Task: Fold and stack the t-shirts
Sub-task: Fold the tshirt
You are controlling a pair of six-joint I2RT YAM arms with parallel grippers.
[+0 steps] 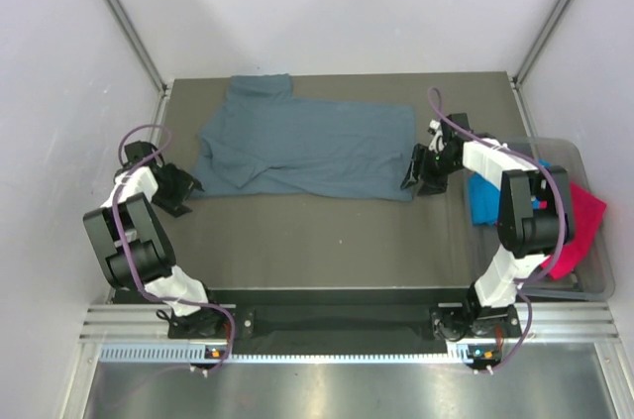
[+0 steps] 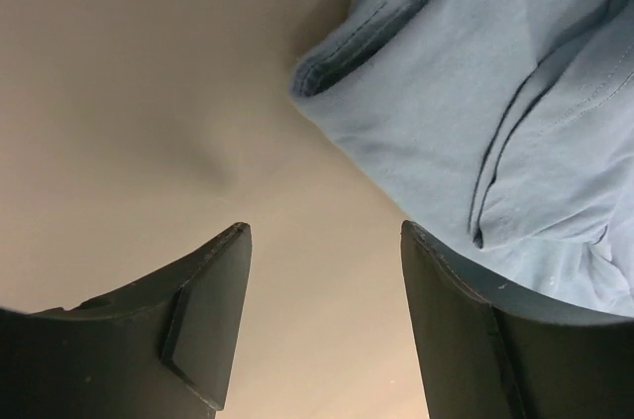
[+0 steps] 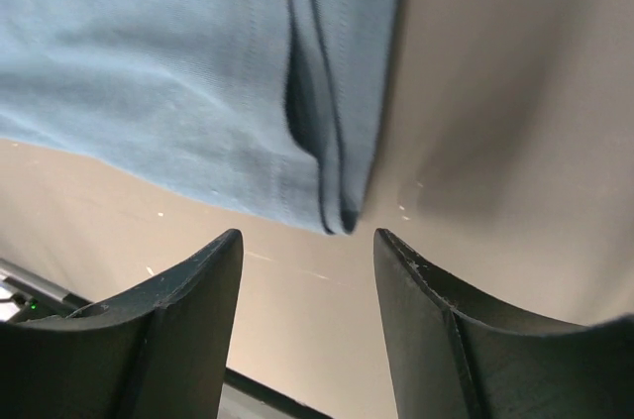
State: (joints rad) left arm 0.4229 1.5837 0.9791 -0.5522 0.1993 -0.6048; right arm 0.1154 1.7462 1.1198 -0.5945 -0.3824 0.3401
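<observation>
Top view: slate-blue t-shirt (image 1: pixel 307 147) lies partly folded across the far middle of the table (image 1: pixel 327 241), left gripper (image 1: pixel 181 191) just beside its left edge, right gripper (image 1: pixel 421 173) just beside its right edge. Turquoise t-shirt (image 1: pixel 483 199) and pink t-shirt (image 1: pixel 584 216) sit in the clear tub (image 1: pixel 594 285) at the right. Left wrist: jaws spread, nothing between them, shirt hem just ahead on bare table. Right wrist: jaws spread, empty, folded shirt corner just ahead

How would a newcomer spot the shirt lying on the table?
Start at the brown table. The slate-blue t-shirt lies spread across its far half. Unlike the turquoise t-shirt and pink t-shirt at the right-hand tub, it is large and dull.
</observation>
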